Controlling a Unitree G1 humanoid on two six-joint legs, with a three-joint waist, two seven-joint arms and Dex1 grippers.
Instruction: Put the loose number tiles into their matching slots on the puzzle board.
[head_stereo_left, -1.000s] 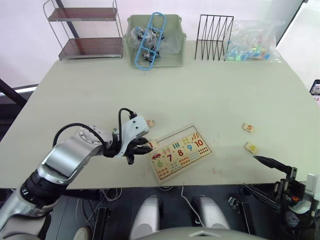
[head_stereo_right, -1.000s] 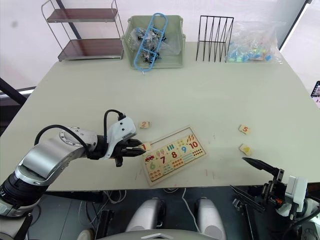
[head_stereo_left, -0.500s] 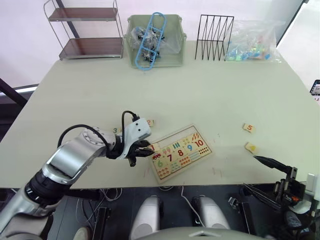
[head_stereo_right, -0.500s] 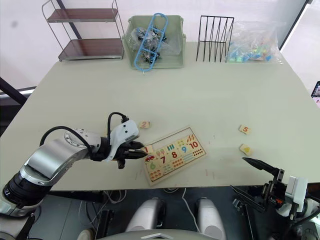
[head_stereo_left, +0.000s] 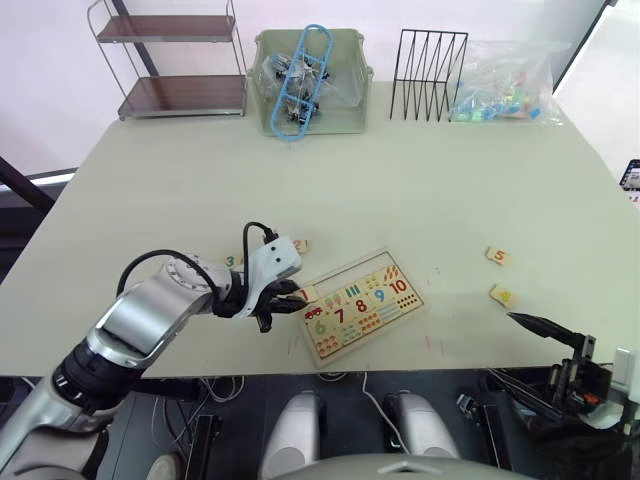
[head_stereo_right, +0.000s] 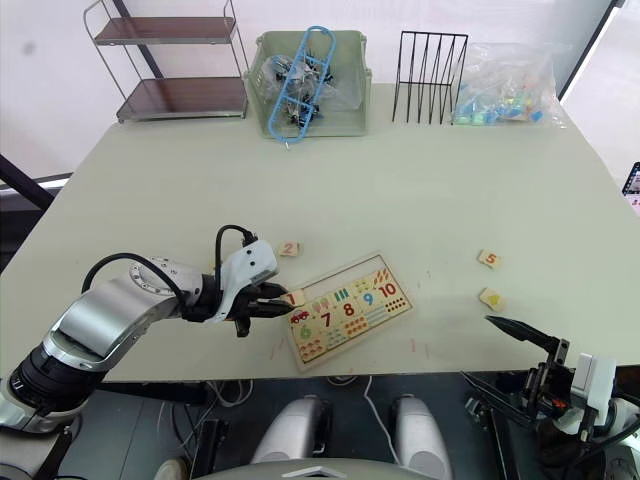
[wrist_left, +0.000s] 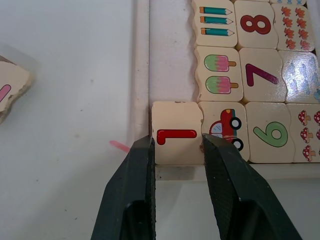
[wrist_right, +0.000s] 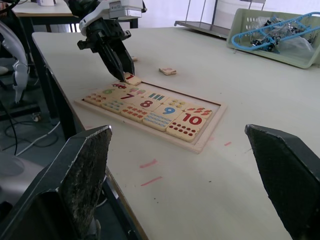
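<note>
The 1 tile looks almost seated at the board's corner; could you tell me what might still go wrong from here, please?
The 1 tile sits in the corner slot beside the car picture, with the left gripper straddling it; opening or lifting off could drag it back out. The puzzle board lies askew near the table edge, so a push might slide it. The 5 tile and another lie far right.

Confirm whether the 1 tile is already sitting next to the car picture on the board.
Yes: the 1 tile lies beside the car picture, between the left gripper fingers.
</note>
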